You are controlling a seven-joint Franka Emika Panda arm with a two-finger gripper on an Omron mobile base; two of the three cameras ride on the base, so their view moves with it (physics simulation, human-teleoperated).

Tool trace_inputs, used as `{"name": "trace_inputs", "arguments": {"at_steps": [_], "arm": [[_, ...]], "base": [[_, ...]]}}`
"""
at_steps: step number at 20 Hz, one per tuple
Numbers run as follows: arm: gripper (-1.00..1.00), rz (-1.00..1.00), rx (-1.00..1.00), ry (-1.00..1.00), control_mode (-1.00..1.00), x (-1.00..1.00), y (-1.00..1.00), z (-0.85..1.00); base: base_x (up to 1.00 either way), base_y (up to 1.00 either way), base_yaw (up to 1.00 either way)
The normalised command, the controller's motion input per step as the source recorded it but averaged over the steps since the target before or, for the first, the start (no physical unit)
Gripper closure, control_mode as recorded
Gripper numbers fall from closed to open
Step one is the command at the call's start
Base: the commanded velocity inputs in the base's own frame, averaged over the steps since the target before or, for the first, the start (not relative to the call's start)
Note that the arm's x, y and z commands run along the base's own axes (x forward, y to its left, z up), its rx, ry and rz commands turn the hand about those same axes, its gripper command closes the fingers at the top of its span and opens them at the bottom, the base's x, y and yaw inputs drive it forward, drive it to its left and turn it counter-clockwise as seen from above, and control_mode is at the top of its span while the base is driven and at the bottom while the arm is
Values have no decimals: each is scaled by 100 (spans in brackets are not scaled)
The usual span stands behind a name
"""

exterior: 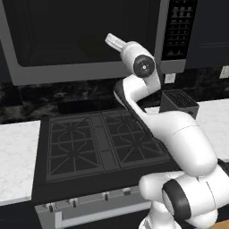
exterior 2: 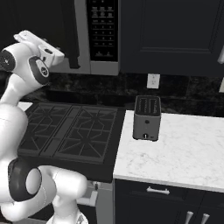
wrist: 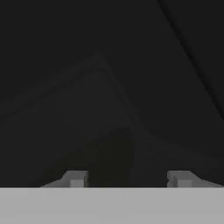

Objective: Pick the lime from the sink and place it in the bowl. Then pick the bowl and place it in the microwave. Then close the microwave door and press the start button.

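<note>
No lettering, number or brand mark can be read anywhere. The microwave's button panel [exterior 2: 103, 27] carries rows of small pale marks, but they are too small and blurred to make out as characters. The toaster [exterior 2: 146, 118] on the worktop [exterior 2: 183, 148] has a plain front with one small round knob and no legible label.

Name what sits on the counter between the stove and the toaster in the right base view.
Nothing: in the right base view, bare white marble counter runs from the stove edge to the toaster.
</note>
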Motion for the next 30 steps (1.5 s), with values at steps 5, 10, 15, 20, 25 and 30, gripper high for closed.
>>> {"name": "trace_inputs", "arguments": {"at_steps": [5, 10, 15, 20, 25, 30], "arm": [[-100, 0, 16, -8, -100, -100, -15, 4], [-100, 0, 35, -10, -100, -100, -44, 26], [-100, 1, 51, -7, -100, -97, -64, -2], [-100, 2, 67, 0, -100, -93, -67, -2], [-100, 8, 68, 8, -100, -71, -69, 4], [-100, 16, 64, 13, -100, -19, -60, 2]], "base": [[0, 0, 0], [0, 0, 0], [0, 0, 0], [0, 0, 0], [0, 0, 0], [0, 0, 0]]}}
